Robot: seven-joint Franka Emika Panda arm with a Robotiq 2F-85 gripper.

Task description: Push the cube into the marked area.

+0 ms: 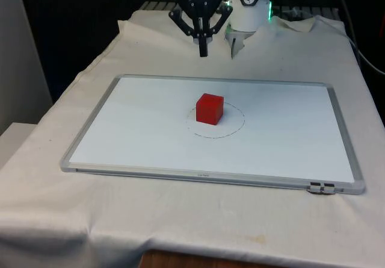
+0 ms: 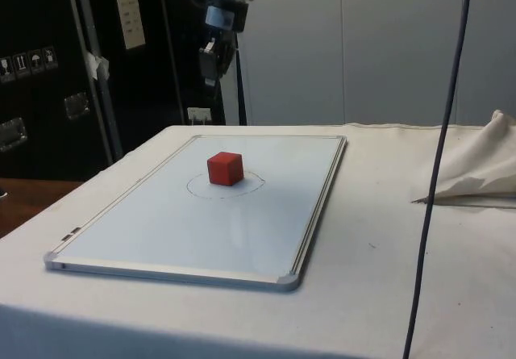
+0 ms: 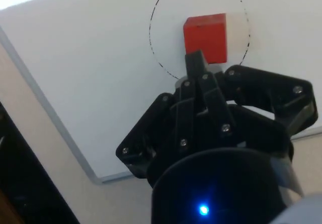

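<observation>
A red cube (image 1: 209,108) sits on a whiteboard (image 1: 132,129) laid flat on a cloth-covered table (image 1: 180,220), inside a dashed circle (image 1: 236,127) drawn on the board, towards the circle's side at the front view's left. The black gripper (image 1: 203,51) hangs in the air high above the middle of the board, well clear of the cube, its two fingers (image 3: 197,70) pressed together with nothing between them. In the side view the gripper (image 2: 211,81) hangs above the cube (image 2: 225,168).
</observation>
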